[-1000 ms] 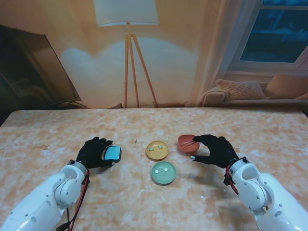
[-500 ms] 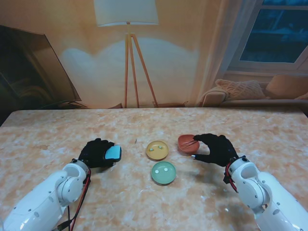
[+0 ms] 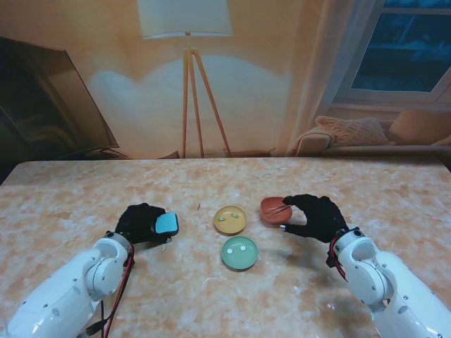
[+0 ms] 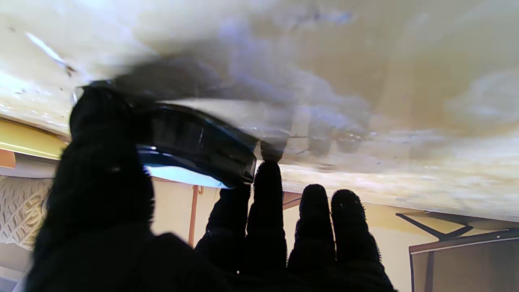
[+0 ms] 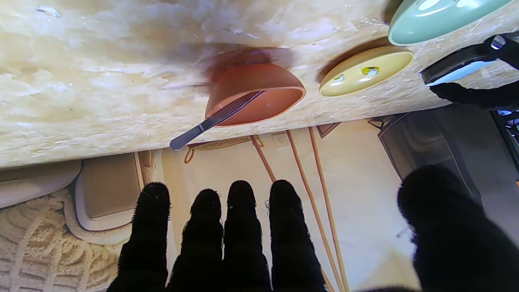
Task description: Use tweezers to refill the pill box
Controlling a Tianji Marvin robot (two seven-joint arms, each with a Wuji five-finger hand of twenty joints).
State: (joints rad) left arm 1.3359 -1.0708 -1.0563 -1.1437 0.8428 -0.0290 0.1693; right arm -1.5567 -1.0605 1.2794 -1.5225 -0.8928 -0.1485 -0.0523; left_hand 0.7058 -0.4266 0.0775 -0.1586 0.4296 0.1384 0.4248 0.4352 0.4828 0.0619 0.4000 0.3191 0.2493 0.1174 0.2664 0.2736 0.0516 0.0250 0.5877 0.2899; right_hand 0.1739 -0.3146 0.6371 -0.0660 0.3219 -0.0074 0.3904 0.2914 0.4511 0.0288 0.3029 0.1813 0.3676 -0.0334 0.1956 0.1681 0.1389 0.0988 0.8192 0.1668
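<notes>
Tweezers [image 5: 217,119] leaned on the red bowl's [image 3: 273,209] rim, handle jutting out toward the right hand [image 3: 316,217], whose fingers [image 5: 241,227] hovered apart, holding nothing. Nearest me sat the green dish [image 3: 239,252], then the yellow dish [image 3: 230,220]. Left hand [image 3: 141,223] was closing around the pill box [image 3: 167,224] on the counter [image 3: 211,296].

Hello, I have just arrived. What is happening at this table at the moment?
A two-armed robot is preparing to refill a pill box. Its left hand is closing around the blue pill box at the table's left side. The right hand is open beside the orange bowl, where the tweezers lie across the rim, not yet picked up. Between the hands stand a yellow dish and a green dish, each with small pills inside.
</notes>
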